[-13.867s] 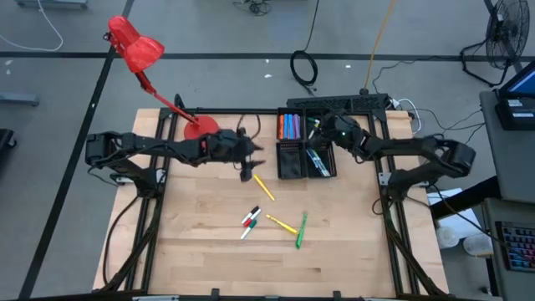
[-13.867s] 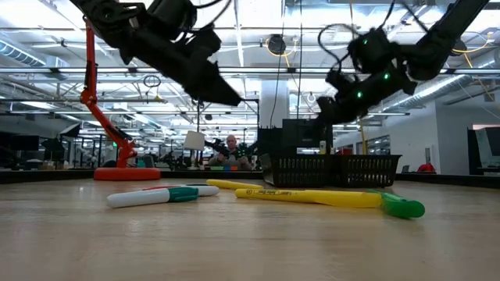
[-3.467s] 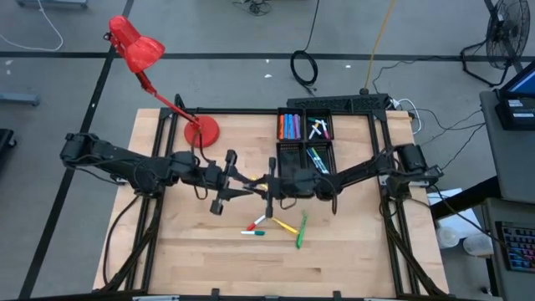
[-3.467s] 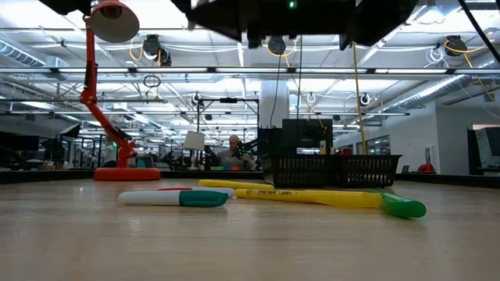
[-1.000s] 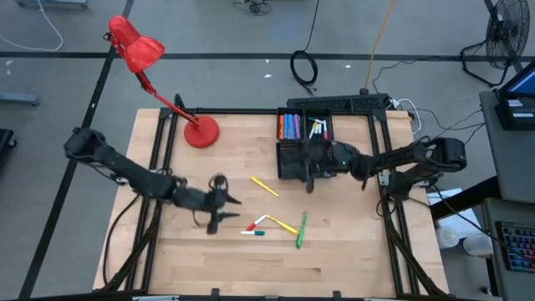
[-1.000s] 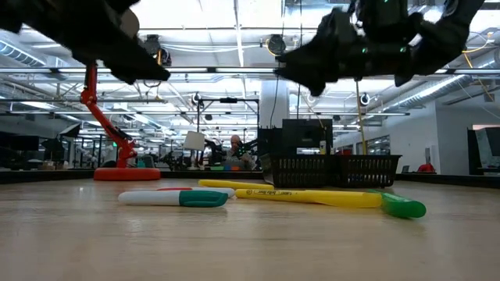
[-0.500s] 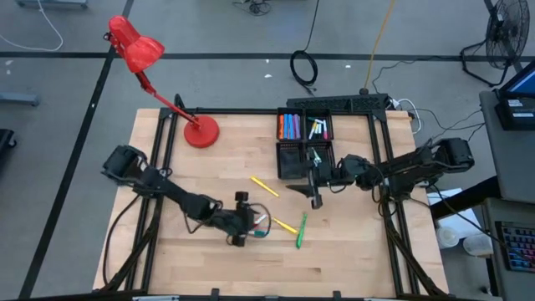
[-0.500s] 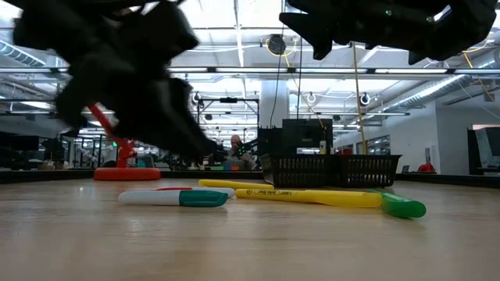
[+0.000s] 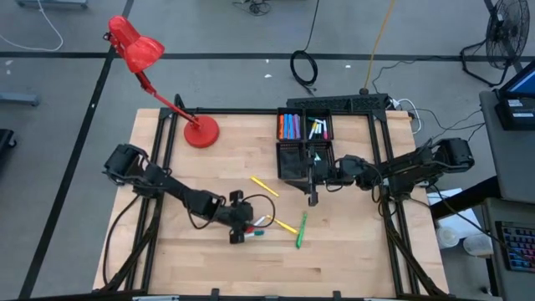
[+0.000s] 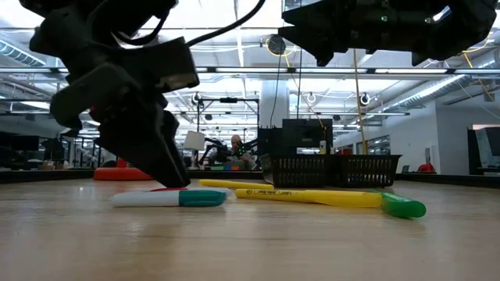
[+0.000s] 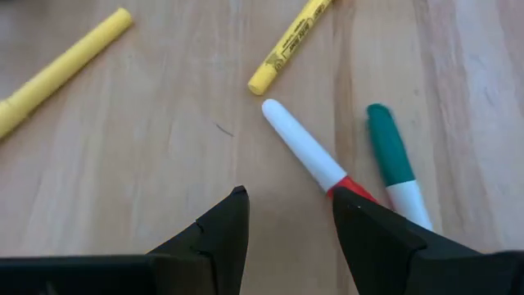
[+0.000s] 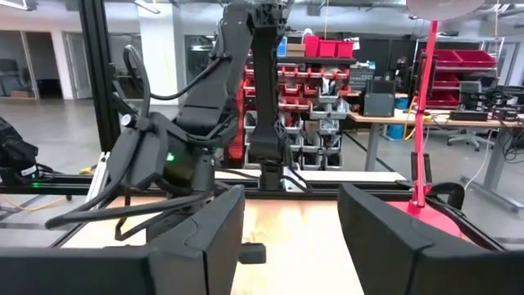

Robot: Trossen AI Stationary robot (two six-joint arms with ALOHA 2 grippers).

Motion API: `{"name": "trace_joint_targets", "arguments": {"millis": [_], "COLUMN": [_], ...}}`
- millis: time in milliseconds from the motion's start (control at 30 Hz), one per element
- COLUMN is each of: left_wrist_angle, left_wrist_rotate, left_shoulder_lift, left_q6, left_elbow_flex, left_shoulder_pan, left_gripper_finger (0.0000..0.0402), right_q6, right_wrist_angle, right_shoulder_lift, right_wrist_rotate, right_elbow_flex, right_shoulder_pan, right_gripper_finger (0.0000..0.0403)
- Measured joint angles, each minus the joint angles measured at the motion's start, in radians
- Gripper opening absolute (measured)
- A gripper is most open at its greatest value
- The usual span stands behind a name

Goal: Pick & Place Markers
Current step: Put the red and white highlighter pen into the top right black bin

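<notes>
Left end effector (image 11: pixel 282 215) low over wooden tabletop (image 9: pixel 209 259), fingers parted, nothing held, white marker with red cap (image 11: pixel 315 160) just ahead. Green-capped marker (image 11: pixel 395 164) beside it. Right end effector (image 9: pixel 313 194) near black tray (image 9: pixel 294 160), fingers apart, empty.

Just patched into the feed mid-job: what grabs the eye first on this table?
The left tool, fingers open, is low over the loose markers at the table's middle: a red-and-white marker, a green-and-white marker and a yellow marker farther back. The right tool, open and empty, hangs in front of the black tray, which holds sorted markers. A red desk lamp stands at the far left corner.
</notes>
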Motion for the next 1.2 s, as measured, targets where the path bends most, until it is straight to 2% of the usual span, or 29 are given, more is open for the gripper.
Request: {"name": "trace_joint_targets", "arguments": {"millis": [333,467,533,667,1033,1200], "left_wrist_angle": [0.021,0.054,0.017,-0.128,-0.128,-0.197], "left_wrist_rotate": [0.000,0.051,0.056,-0.008,-0.011,-0.020], "left_shoulder_lift": [-0.011,-0.011,-0.011,-0.004,0.048,0.048], "left_q6": [-0.024,-0.070,-0.094,-0.133,-0.135,-0.160], "left_elbow_flex": [-0.001,0.007,0.037,0.080,0.085,0.087], "left_shoulder_pan": [-0.028,-0.043,-0.054,-0.077,-0.055,-0.027], "left_gripper_finger": [0.0182,0.0182,0.0182,0.0182,0.0182,0.0182], "right_q6": [0.000,0.000,0.000,0.003,0.003,0.003], "right_wrist_angle": [-0.005,-0.007,-0.008,-0.008,-0.013,-0.019], "right_shoulder_lift": [0.000,0.000,0.000,0.000,0.000,0.000], "right_wrist_rotate": [0.000,0.000,0.000,0.000,0.000,0.000], "right_elbow_flex": [0.000,0.000,0.000,0.000,0.000,0.000], "right_shoulder_pan": [0.000,0.000,0.000,0.000,0.000,0.000], "right_gripper_finger": [0.0185,0.0185,0.0185,0.0185,0.0185,0.0185]}}
